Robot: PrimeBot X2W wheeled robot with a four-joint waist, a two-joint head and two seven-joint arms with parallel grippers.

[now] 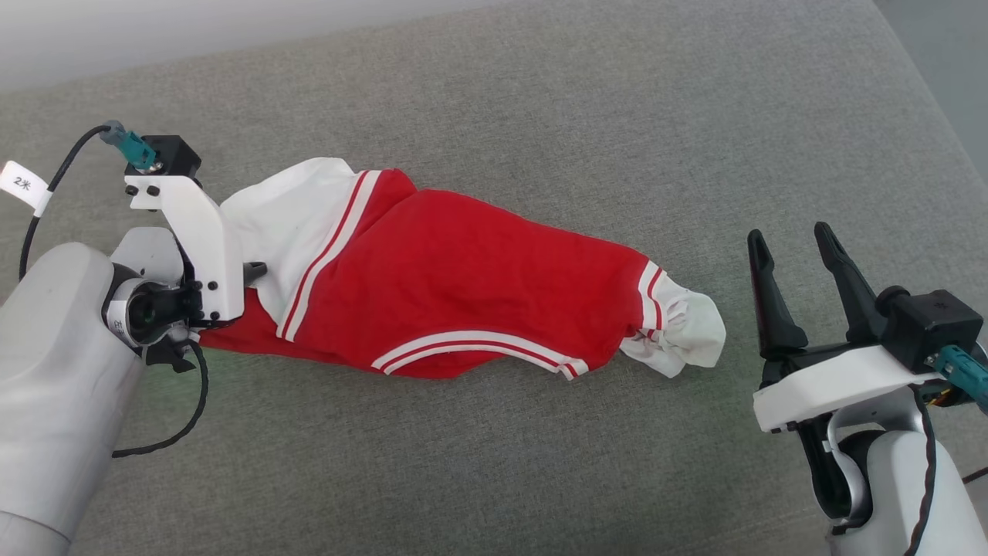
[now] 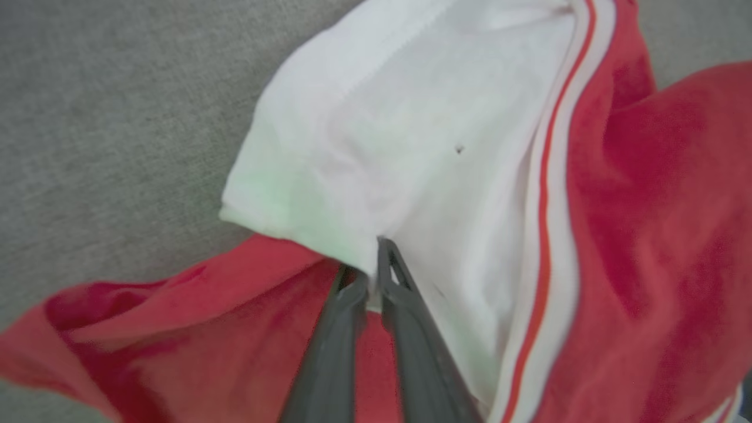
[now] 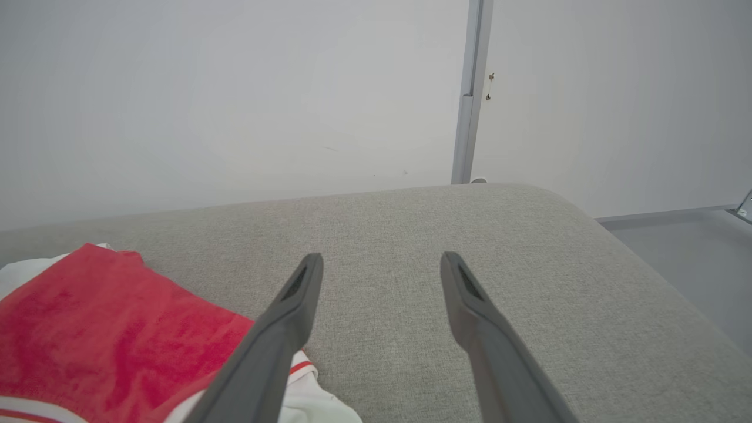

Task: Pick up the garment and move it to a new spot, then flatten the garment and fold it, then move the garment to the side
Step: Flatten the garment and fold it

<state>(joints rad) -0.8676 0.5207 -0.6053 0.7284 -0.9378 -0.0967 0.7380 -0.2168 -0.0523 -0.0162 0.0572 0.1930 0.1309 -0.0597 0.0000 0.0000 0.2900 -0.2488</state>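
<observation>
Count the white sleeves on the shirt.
2: one sleeve pinched by the left gripper; the other sleeve bunched at the shirt's opposite end, nearer the right gripper.

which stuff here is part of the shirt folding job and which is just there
Job: garment, red and white; left gripper, shut on its white sleeve; right gripper, open, apart from it.
Just there: tagged black cable on the left arm; grey post on the wall.

Can't see most of left gripper (image 1: 256, 269) behind white plastic wrist bracket (image 1: 208, 232) in head view; getting red-and-white soft-fabric T-shirt (image 2: 623, 235) blurred, cropped in left wrist view.
</observation>
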